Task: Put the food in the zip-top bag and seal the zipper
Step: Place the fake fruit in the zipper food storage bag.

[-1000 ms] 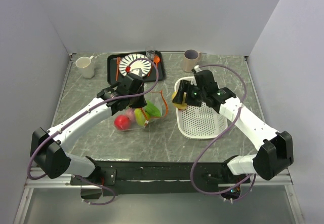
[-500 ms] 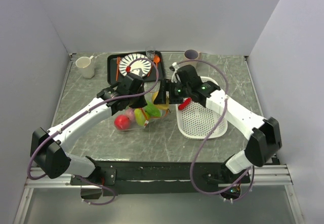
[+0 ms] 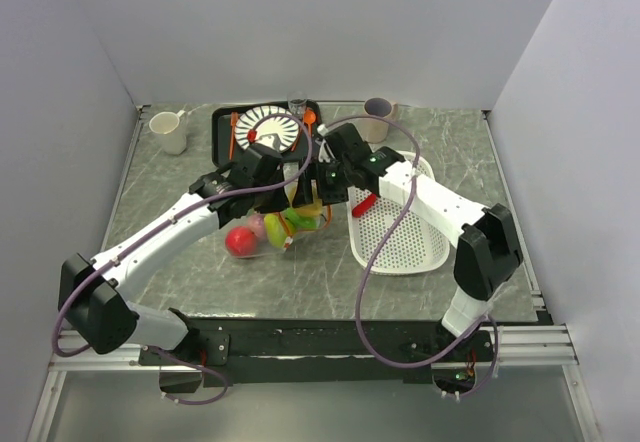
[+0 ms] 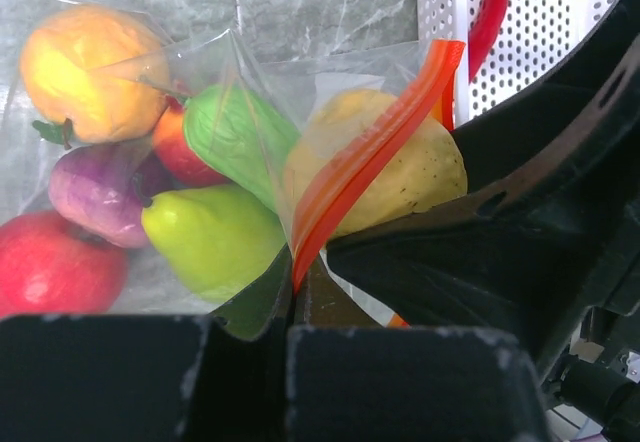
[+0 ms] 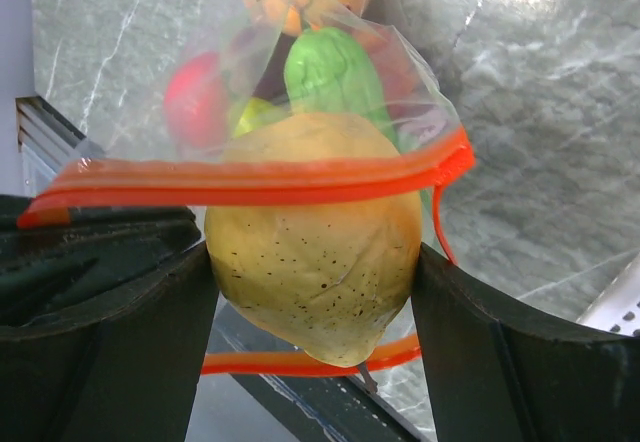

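The zip-top bag [image 3: 272,226] lies at the table's middle with several fruits inside: orange [image 4: 90,67], purple [image 4: 95,187], a red apple [image 4: 50,272], a green pear [image 4: 210,242]. My left gripper [image 4: 298,282] is shut on the orange-red zipper [image 4: 370,152] and holds the bag's mouth up. My right gripper [image 5: 315,292] is shut on a yellow pear [image 5: 315,252], which sits between the two zipper strips [image 5: 250,177] at the open mouth. From above, the right gripper [image 3: 318,194] is right beside the left gripper [image 3: 292,194]. A red chilli [image 3: 364,203] lies in the basket.
A white perforated basket [image 3: 405,237] stands to the right of the bag. A black tray [image 3: 222,137] with a plate, an orange fork and a spoon is at the back. A white mug [image 3: 168,132] is at back left, a beige cup [image 3: 378,117] at back centre.
My right arm has swung left from over the basket, carrying the yellow pear to the bag's mouth. The left arm and the bag have stayed put.
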Tool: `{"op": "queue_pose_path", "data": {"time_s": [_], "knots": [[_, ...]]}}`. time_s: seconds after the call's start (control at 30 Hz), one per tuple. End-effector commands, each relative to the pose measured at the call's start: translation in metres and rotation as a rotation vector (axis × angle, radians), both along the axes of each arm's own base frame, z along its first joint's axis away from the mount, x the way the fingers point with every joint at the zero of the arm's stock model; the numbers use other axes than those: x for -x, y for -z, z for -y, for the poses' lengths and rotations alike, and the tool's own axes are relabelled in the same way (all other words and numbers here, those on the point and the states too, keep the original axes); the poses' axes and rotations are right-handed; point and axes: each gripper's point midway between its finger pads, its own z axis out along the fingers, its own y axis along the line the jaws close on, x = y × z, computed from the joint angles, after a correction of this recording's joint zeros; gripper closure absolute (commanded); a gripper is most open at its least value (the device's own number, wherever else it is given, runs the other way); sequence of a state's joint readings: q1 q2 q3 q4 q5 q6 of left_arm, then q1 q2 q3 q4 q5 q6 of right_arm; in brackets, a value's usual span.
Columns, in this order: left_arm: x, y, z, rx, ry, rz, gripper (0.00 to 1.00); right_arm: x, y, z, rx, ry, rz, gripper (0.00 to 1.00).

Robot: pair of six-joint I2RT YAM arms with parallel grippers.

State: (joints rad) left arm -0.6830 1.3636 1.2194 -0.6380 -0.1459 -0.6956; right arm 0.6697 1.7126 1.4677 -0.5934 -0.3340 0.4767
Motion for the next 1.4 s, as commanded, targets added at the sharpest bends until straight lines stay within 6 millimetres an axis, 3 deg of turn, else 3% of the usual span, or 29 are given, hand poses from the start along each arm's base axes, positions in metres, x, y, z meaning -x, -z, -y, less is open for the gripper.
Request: {"op": "queue_pose_path", "data": {"time_s": [0.0,0.23,0.43,0.73,0.93,1.1,1.23,1.3,1.33,1.37], "knots": [[-0.007,-0.037,-0.005,0.040,-0.036,0.091,0.99,-0.008,-0.024,-0.020,-0.039,-0.043,0.054,0.48],[-0.009,-0.044,-0.021,0.018,-0.118,0.115,0.99,0.000,-0.028,-0.037,-0.049,-0.099,0.060,0.37],[-0.008,-0.049,-0.029,0.026,-0.150,0.145,0.99,0.004,-0.037,-0.036,-0.072,-0.107,0.086,0.25],[-0.007,-0.048,-0.038,0.013,-0.198,0.146,0.99,0.006,-0.085,-0.004,-0.087,-0.023,0.229,0.08],[-0.006,-0.053,-0.041,0.022,-0.218,0.157,0.99,-0.001,-0.088,0.025,-0.020,0.069,0.266,0.01],[-0.006,-0.055,-0.054,0.017,-0.263,0.174,0.99,-0.025,-0.061,0.080,0.091,0.311,0.237,0.00],[-0.006,-0.041,-0.042,0.033,-0.190,0.073,0.99,-0.041,-0.011,0.138,0.236,0.516,0.155,0.00],[-0.007,-0.039,-0.042,0.023,-0.195,0.065,0.99,-0.049,0.003,0.160,0.246,0.591,0.125,0.00],[-0.011,-0.043,-0.039,0.038,-0.182,0.097,0.99,-0.047,0.018,0.166,0.259,0.603,0.098,0.00],[-0.011,-0.041,-0.040,0.041,-0.179,0.099,0.99,-0.051,0.021,0.165,0.229,0.598,0.084,0.00]]}}
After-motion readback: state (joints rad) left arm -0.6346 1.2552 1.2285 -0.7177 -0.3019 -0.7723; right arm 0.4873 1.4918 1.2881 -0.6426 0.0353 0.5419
